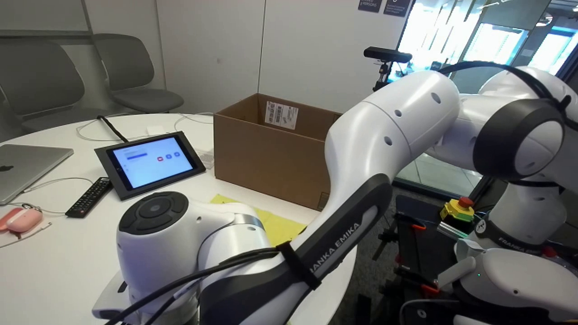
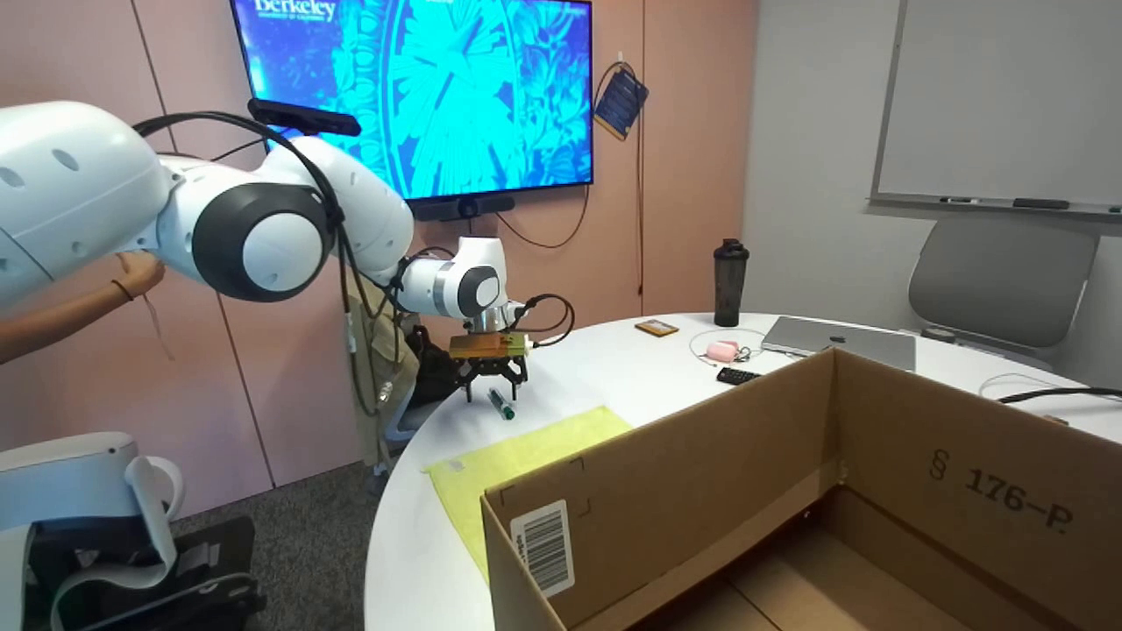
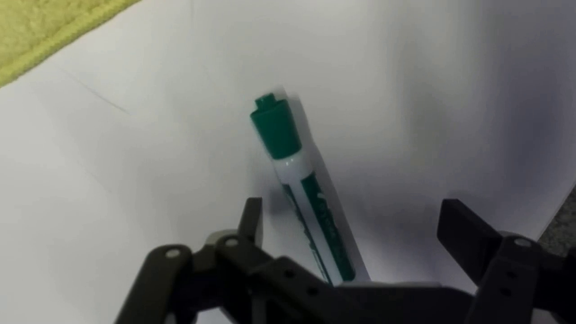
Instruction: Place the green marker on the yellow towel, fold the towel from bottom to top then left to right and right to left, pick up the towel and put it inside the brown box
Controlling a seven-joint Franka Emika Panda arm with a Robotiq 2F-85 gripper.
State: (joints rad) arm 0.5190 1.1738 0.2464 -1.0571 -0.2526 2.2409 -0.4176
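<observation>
A slim green-and-white marker (image 3: 303, 191) with a green cap lies on the rounded white tabletop (image 2: 605, 372), near a yellow cloth towel (image 2: 526, 451) but apart from it. The black two-fingered hand (image 3: 350, 211) stands wide over the marker, one finger on each side of the barrel, gripping nothing. The jaws probably stand this way to close across the marker's narrow width rather than along its length; picking it up looks like the present step. The towel is spread flat as far as it shows, presumably to receive the marker and then be folded round it. A brown cardboard box (image 1: 271, 158) with its top open stands near the towel, likely so that the finished bundle can be lowered in.

In the wrist view the marker's tail end is cut off by the hand, its lettering is too blurred to read, and only one edge of the towel shows. In an exterior view the white robot arm (image 1: 370, 131) covers part of the towel, and neither marker nor fingers can be made out there. In an exterior view the box wall bearing a white barcode label (image 2: 543, 548) hides another stretch of it. Whether the fingertips touch the tabletop, I cannot tell.
</observation>
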